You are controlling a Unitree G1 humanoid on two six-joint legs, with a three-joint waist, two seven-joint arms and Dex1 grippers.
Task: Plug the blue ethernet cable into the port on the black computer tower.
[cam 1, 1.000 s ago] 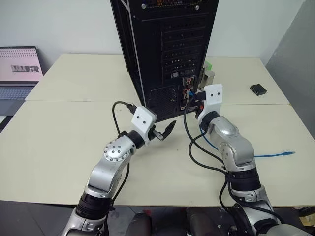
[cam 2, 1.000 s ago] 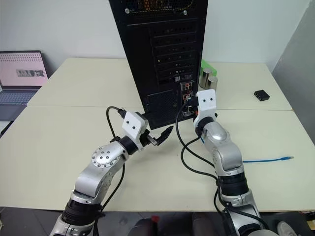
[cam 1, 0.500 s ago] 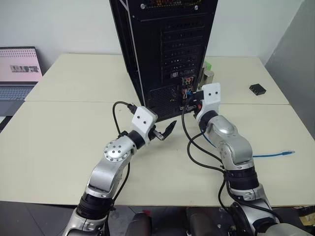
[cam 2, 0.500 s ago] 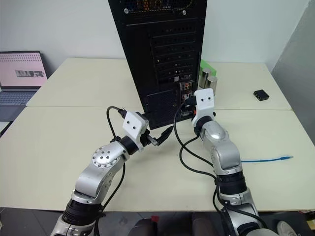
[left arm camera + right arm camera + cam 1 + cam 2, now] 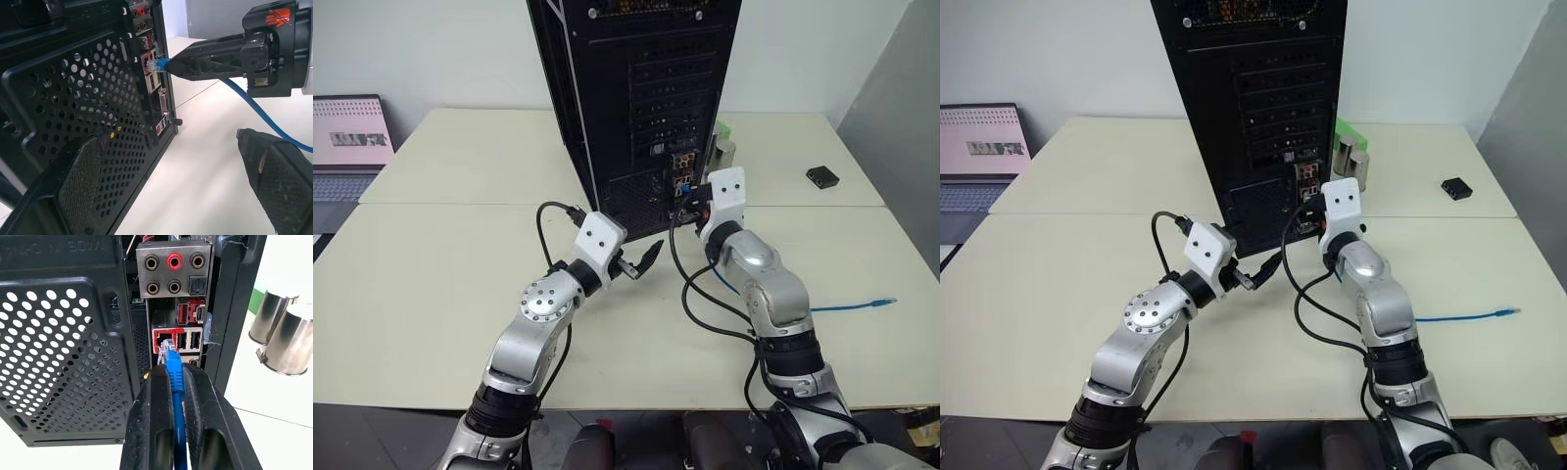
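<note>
While we look down: our two arms reach over a pale cream table [image 5: 431, 274] toward the tall black metal computer tower [image 5: 636, 88].
Right gripper: the right gripper [image 5: 172, 374] has its two black fingers squeezed tight on the thin light-blue ethernet cable [image 5: 175, 396], just behind the small clear-blue plug.
Plug: its tip sits right at the small dark port [image 5: 166, 341] with the red frame — we cannot tell if it is all the way in.
Port spot: low on the back of the tower, under the round red and black jacks, beside the big holey vent.
Cable: the rest runs back under our right arm and out across the table, and its far end [image 5: 886, 303] lies flat near the table's right edge.
Left gripper: our left gripper [image 5: 641, 262] has its fingers spread wide and holds nothing — it hangs near the tower's bottom corner.
Nearby: two shiny silver cylinders [image 5: 283, 333] stand just right of the tower.
</note>
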